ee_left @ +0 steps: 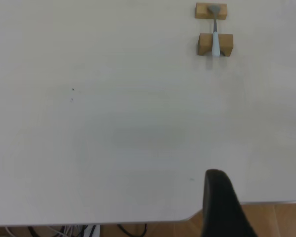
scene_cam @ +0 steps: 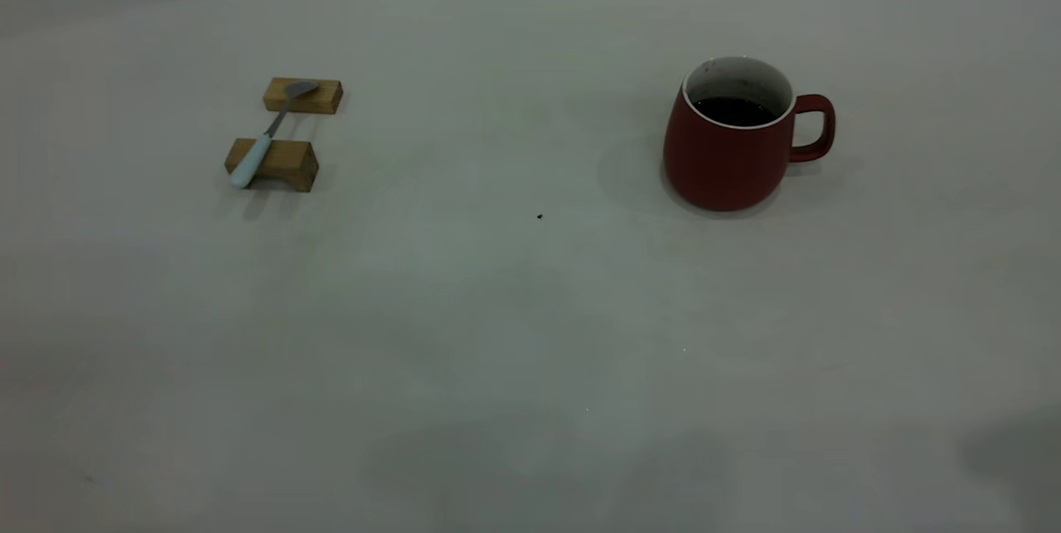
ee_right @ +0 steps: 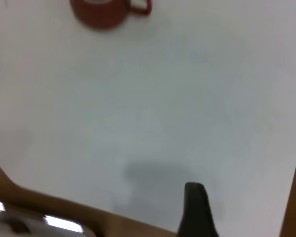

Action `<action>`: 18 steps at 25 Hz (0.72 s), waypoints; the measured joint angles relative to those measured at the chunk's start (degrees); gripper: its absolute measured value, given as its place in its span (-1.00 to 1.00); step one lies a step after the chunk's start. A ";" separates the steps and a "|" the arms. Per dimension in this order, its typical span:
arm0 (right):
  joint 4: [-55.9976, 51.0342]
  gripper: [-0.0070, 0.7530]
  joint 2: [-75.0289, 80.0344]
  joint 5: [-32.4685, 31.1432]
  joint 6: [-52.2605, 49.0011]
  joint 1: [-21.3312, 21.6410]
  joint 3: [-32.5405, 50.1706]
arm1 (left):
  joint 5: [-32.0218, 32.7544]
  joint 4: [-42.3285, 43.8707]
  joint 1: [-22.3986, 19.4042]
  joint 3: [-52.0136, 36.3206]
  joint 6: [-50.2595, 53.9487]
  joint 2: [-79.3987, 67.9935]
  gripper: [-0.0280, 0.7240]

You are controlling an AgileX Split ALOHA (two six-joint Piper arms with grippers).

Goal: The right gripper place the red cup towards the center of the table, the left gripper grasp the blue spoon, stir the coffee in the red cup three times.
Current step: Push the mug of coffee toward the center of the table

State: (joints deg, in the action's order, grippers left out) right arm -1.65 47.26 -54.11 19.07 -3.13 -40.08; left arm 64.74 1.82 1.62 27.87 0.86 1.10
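The red cup stands on the right half of the table, handle pointing right, with dark coffee inside. Its lower part shows far off in the right wrist view. The blue spoon lies across two wooden blocks at the left, its bowl on the far block; the left wrist view also shows the spoon. Neither gripper appears in the exterior view. My left gripper hangs open over the table's near edge, far from the spoon. My right gripper is open and empty, far from the cup.
Two wooden blocks carry the spoon. A tiny dark speck lies near the table's middle. The table's edge and wooden floor show below the left gripper, with cables under the edge.
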 joint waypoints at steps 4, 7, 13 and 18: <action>-0.17 0.57 14.85 7.09 7.96 0.00 -2.36 | 0.00 0.00 0.00 0.00 0.00 0.00 0.31; -2.92 0.57 25.78 11.39 14.51 0.00 -5.32 | 0.00 0.00 0.00 0.00 0.00 0.00 0.31; -8.50 0.57 44.89 14.82 27.84 0.00 -13.71 | 0.00 0.00 0.00 0.00 0.00 0.00 0.31; -11.08 0.57 57.57 16.45 37.21 -0.20 -20.76 | 0.00 0.00 0.00 0.00 -0.06 0.00 0.31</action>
State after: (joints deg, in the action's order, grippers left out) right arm -12.72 104.84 -37.66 56.28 -3.33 -60.84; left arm 64.74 1.82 1.62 27.87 0.80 1.10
